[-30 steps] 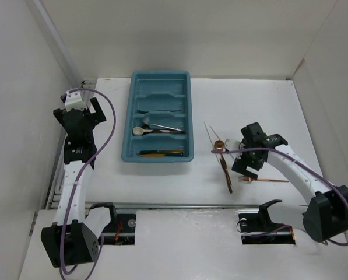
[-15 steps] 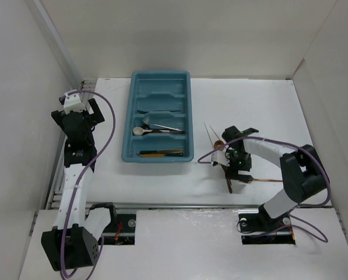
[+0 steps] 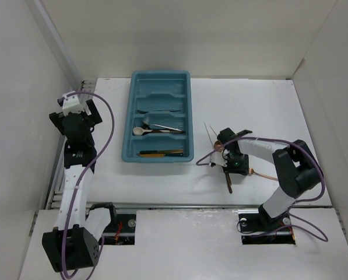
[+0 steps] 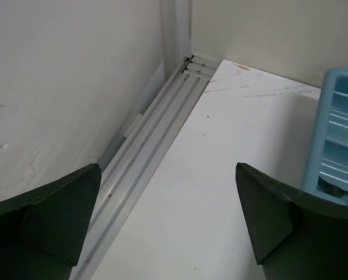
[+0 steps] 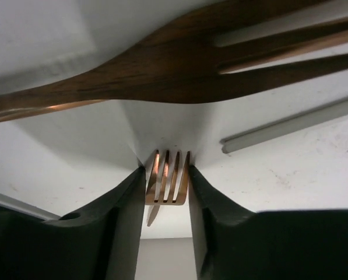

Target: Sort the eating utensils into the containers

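Right of the teal tray (image 3: 160,74), the right tool (image 3: 236,166) pinches a copper fork (image 5: 168,184) by its tines on the surface (image 3: 267,111). Only its wrist camera shows this grip. The left tool (image 4: 168,175) hangs spread left of the tray.

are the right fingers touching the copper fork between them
Touching. The right wrist view shows the copper fork pinched between both fingers, outer tines pressed against their inner faces, no gap.

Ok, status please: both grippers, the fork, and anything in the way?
Left gripper open, empty. Right gripper shut on copper fork, at the tines. Close by: another fork and a chopstick.
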